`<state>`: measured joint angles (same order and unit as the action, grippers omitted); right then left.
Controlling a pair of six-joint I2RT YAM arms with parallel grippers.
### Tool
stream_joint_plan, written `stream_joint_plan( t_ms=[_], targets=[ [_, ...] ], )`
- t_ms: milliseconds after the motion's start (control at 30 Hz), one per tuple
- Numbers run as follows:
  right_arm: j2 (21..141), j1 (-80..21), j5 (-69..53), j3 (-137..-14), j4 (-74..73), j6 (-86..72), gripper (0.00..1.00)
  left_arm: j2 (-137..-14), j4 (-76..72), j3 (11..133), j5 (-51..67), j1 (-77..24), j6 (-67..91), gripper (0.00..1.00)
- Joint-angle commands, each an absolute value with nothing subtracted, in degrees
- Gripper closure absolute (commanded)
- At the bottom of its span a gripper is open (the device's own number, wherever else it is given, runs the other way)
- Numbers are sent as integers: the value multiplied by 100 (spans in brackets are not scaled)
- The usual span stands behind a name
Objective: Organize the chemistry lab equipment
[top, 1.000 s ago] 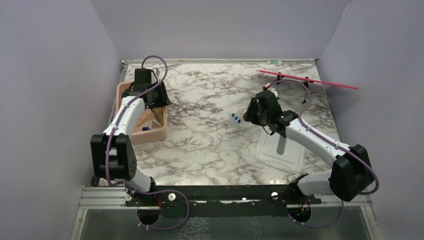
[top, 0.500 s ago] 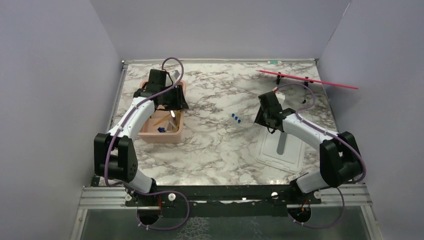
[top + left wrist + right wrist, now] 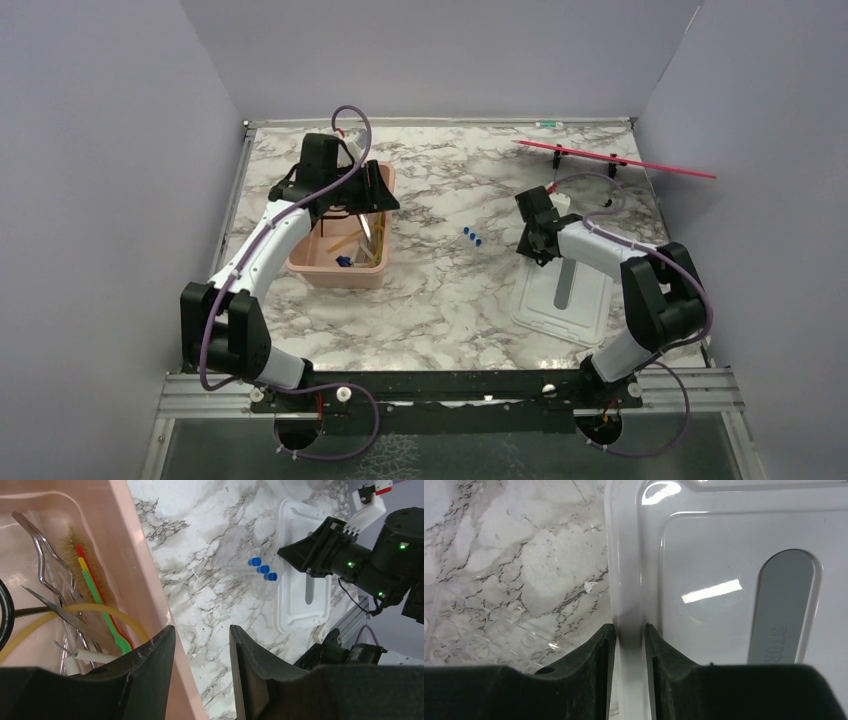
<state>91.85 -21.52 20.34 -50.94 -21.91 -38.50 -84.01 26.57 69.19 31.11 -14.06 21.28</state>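
Note:
Three clear blue-capped tubes (image 3: 472, 237) (image 3: 260, 569) lie on the marble between the arms. The pink tub (image 3: 340, 280) (image 3: 150, 580) holds metal tongs (image 3: 42, 560), amber tubing (image 3: 100, 611), coloured brushes (image 3: 95, 590) and a black ring (image 3: 5, 610). My left gripper (image 3: 375, 200) (image 3: 201, 630) is above the tub's right wall, jaws open. Its inner finger is above the wall and marble shows beside the outer one. My right gripper (image 3: 530, 245) (image 3: 630, 626) is closing on the left rim of the white lid (image 3: 565, 300) (image 3: 704, 570).
A clear plastic rack (image 3: 474, 630) lies flat on the marble just left of the lid. A red rod on a black stand (image 3: 610, 157) crosses the back right corner. Purple walls close in the table on three sides.
The pink tub has slid right, toward the table's middle, with my left gripper now above its wall. My right arm swung to the lid's left edge and its jaws are closing on the rim.

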Motion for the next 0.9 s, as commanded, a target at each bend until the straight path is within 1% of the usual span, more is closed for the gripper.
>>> stream_joint_plan(
  t_ms=[0,100,200,267,400,467,533,633,700,867],
  targets=[
    [9388,-2118,2075,-5140,-2229,-3819,70,-7913,2426,6987,2868,-1441,2274,52],
    [9439,-2117,2132,-5159,-2228,-3802,79,-7737,2413,6979,2824,-1454,2351,51],
    [9257,-2123,2239,-5106,-2218,-3815,94,-7560,2373,6949,2736,-1523,2454,50],
    [9030,-2118,2336,-5102,-2242,-3822,98,-7459,2290,6908,2627,-1604,2596,50],
    [8525,-2120,2551,-5192,-2481,-3860,99,-7281,1756,6653,2652,-1895,2987,47],
    [8246,-2118,2594,-5220,-2578,-3851,99,-7227,1483,6522,2596,-2116,3177,40],
    [7951,-2118,2573,-5220,-2649,-3850,99,-7216,1233,6415,2503,-2374,3284,31],
    [7540,-2123,2422,-5207,-2757,-3897,100,-7267,978,6324,2344,-2734,3358,24],
    [7283,-2118,2292,-5237,-2842,-3950,99,-7337,790,6269,2330,-2991,3417,21],
    [6616,-2118,1777,-5303,-2854,-3988,99,-7602,-40,5979,2177,-3794,3719,20]
  ],
)
